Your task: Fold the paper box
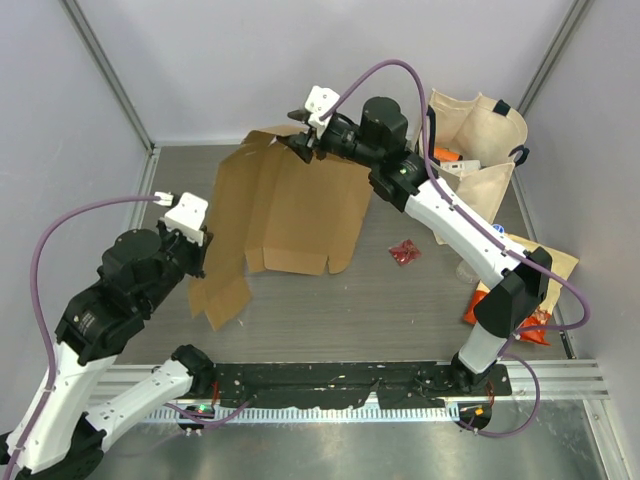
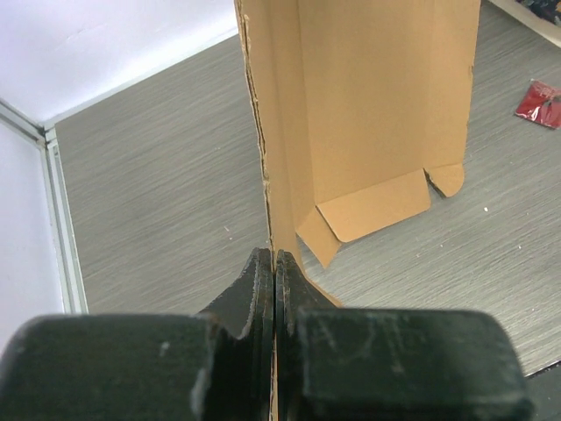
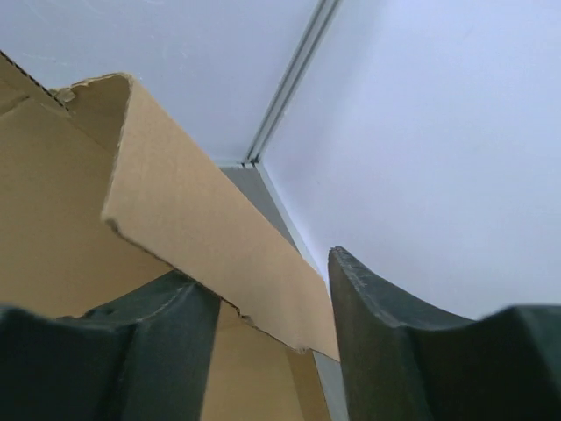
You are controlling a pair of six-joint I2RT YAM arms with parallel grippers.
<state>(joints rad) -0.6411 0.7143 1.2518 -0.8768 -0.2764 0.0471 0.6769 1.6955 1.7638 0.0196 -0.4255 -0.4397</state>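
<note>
Starting nearest my bases: my left gripper is clamped tight on the near-left edge of the plain brown die-cut cardboard paper box, fingers pressed together with just the sheet's thickness between them. Honestly it's not much of a box right now. It's a creased sheet with flaps and tabs, held up left of centre above the table, left panels tipped up and the far edge lifted. Up at that far edge, my right gripper has its jaws spread, with a folded flap in the gap resting on one finger and clear of the other.

The left wrist cam shows the sheet standing on edge and running away from my fingers. It has a ragged perforated rim and a little rounded tab at the end, which the overhead view doesn't really show. The right wrist cam only gets the flap and a corner of the room.

The table is a grey wood-grain surface. There's a small red packet right of the box, an orange snack bag by my right arm, and a cream canvas tote bag in the far right corner. Behind it all are pale walls.
</note>
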